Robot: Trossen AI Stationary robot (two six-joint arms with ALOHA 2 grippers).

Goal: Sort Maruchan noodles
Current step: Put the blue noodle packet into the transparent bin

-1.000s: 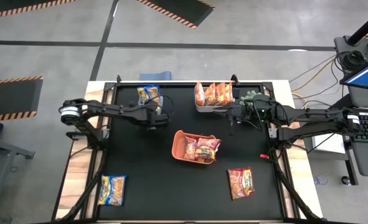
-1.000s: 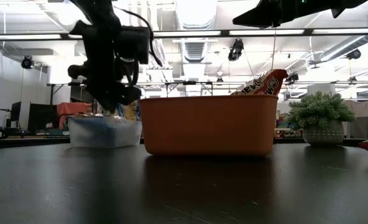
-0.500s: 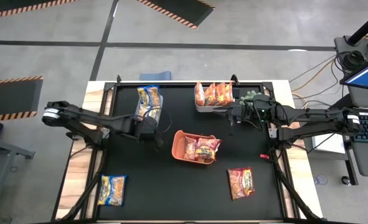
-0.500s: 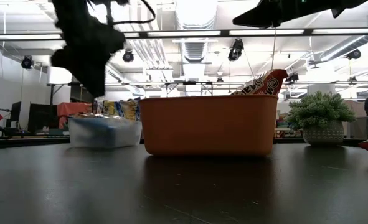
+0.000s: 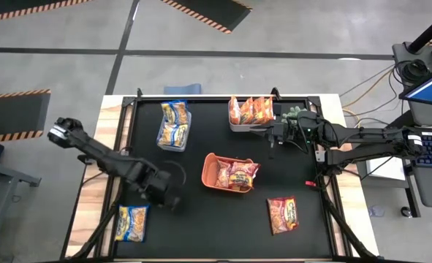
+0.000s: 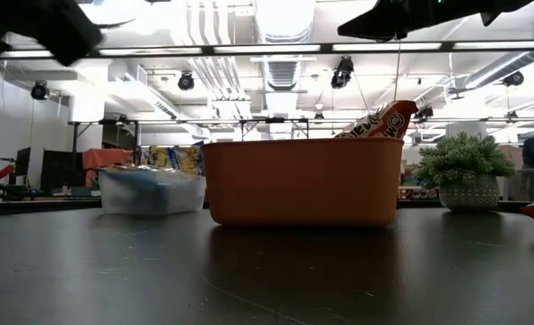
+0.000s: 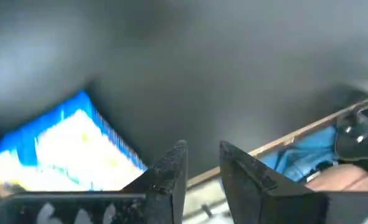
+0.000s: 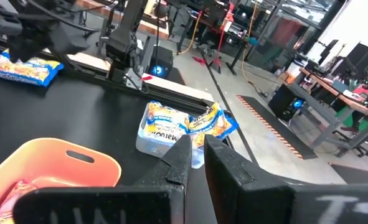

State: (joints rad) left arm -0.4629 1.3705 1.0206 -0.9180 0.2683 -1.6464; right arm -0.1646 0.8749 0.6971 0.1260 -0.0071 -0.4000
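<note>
Here the left gripper [image 5: 173,199] hangs high over the front-left part of the table [image 5: 201,226], and its jaws stand narrow, with only a slim gap and nothing between them. In its wrist view a blue-and-yellow packet [image 7: 65,149] lies on the mat below the fingertips, so I judge that the arm is placed to pick this one, the loose packet [image 5: 131,222] at the front-left corner. The right gripper [image 5: 274,135] waits at the back right, beside the white bin [image 5: 234,127]; its fingers are closed and they hold nothing. The sorting looks well along: two blue-and-yellow packets sit in the clear bin [image 5: 173,124] at the back left, orange packets [image 5: 251,109] stand upright in the white bin, and red packets [image 5: 237,175] lie in the orange bin [image 5: 210,166] in the middle. One red packet [image 5: 283,214] is loose on the mat at the front right, well apart from every bin. A small plant [image 6: 465,176] stands near the right gripper, close to the white bin, and it could be brushed if that arm swings out. Between the corner packet and the clear bin the mat is free, but the packet lies flat near the table edge, so a narrow jaw may slide on the shiny plastic.
</note>
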